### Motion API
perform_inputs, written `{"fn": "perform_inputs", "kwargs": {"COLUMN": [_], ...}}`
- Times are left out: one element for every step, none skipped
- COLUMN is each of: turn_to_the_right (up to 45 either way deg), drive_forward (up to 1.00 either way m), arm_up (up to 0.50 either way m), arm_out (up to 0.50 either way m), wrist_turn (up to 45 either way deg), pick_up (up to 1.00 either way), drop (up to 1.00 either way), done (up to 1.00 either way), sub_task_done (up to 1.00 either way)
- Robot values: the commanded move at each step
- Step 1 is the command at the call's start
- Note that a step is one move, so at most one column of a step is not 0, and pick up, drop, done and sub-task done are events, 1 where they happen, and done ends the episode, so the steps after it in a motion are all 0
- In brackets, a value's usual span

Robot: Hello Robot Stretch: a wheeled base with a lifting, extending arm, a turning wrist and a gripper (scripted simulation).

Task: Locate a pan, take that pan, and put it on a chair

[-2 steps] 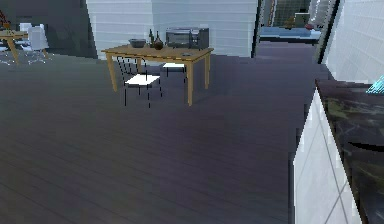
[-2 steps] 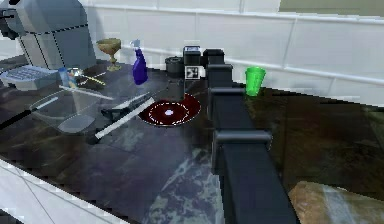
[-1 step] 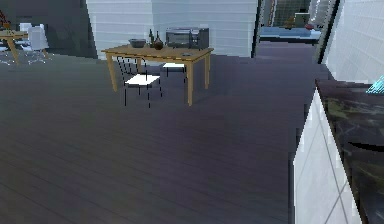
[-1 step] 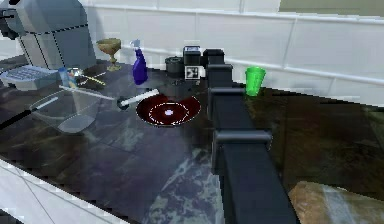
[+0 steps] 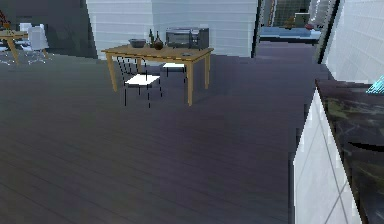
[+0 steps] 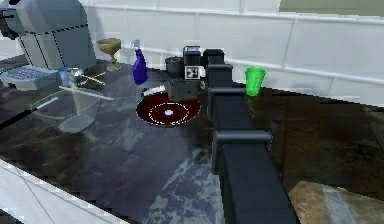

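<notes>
A round dark red pan [image 6: 160, 113] with a dark rim lies on the dark marble counter [image 6: 120, 165]. My arm [image 6: 235, 140] reaches out over this counter, and the gripper [image 6: 176, 93] is at the pan's far edge. I cannot tell whether it holds anything. In the forward view, two chairs with white seats, one nearer [image 5: 140, 79] and one farther [image 5: 175, 68], stand at a wooden table [image 5: 160, 52] across the room.
Around the pan stand a blue spray bottle [image 6: 138, 63], a green cup [image 6: 255, 80], a goblet [image 6: 110, 48], a grey machine [image 6: 50, 35] and a clear glass vessel [image 6: 75, 108]. The table carries a microwave [image 5: 186, 38] and a bowl [image 5: 136, 43]. Open dark floor [image 5: 150, 150] lies ahead.
</notes>
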Motion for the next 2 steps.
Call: {"fn": "perform_inputs", "kwargs": {"turn_to_the_right": [0.0,0.0], "drive_forward": [0.0,0.0], "arm_up": [-0.12,0.0], "arm_out": [0.0,0.0], "wrist_turn": [0.0,0.0], "pick_up": [0.0,1.0], "drop": [0.0,0.0], "done": [0.0,0.0], "sub_task_done": [0.0,0.0]}}
